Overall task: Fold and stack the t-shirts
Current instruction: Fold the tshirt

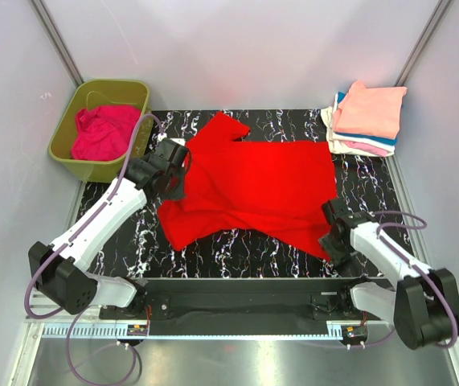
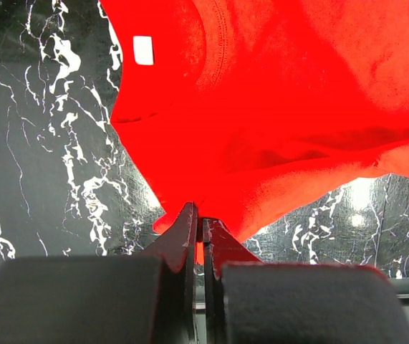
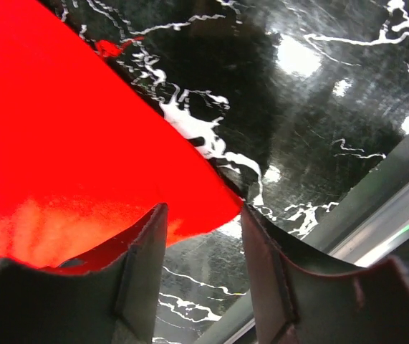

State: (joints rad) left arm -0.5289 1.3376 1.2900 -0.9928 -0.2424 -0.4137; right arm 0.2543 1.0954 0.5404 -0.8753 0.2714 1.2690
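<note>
My left gripper (image 2: 202, 228) pinches the red t-shirt (image 1: 253, 189) at its left edge. My right gripper (image 3: 203, 233) gapes wide around its near-right corner, with bare table (image 1: 237, 259) just nearer.

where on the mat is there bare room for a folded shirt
Bare mat: the back strip between the red t-shirt and the folded stack; the right strip in front of it; the near strip along the shirt's edge. Crowded: the middle, and the shirt's sides where the left tool and right tool sit.
</note>
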